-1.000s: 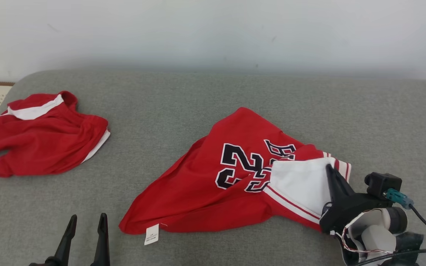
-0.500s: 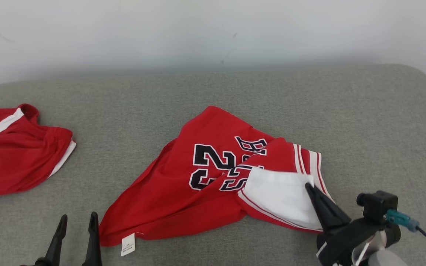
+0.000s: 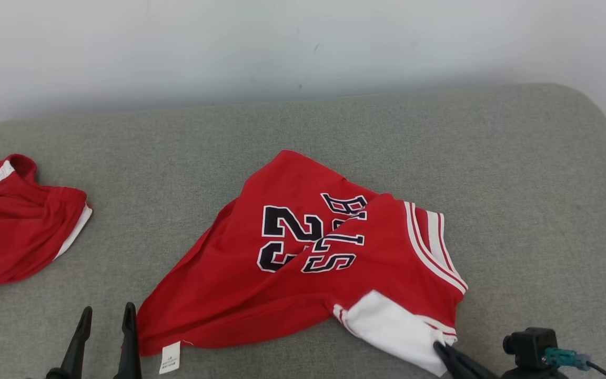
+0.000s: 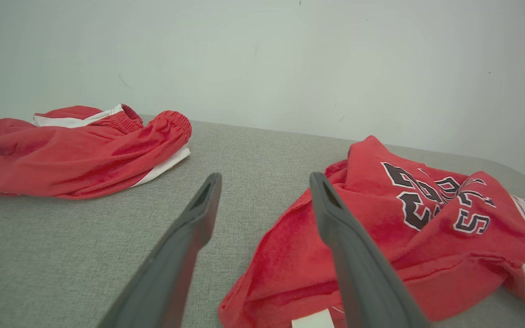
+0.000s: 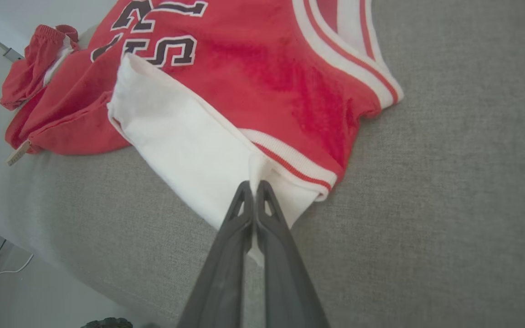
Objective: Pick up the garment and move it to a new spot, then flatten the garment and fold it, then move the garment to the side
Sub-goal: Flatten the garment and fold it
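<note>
Red jersey point(image 3: 261, 300) reads "23", its white hem label point(image 3: 169, 358) illegible

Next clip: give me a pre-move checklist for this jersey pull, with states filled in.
1. Right gripper shut on the white panel of the jersey: ok.
2. Left gripper open, holding nothing: ok.
3. Jersey lying flat: not ok, bunched over its number.
4. Shorts apart from the jersey: ok.
5. Bare cushion beside the jersey: ok.
6. How many layers are pinched: cannot tell.
</note>
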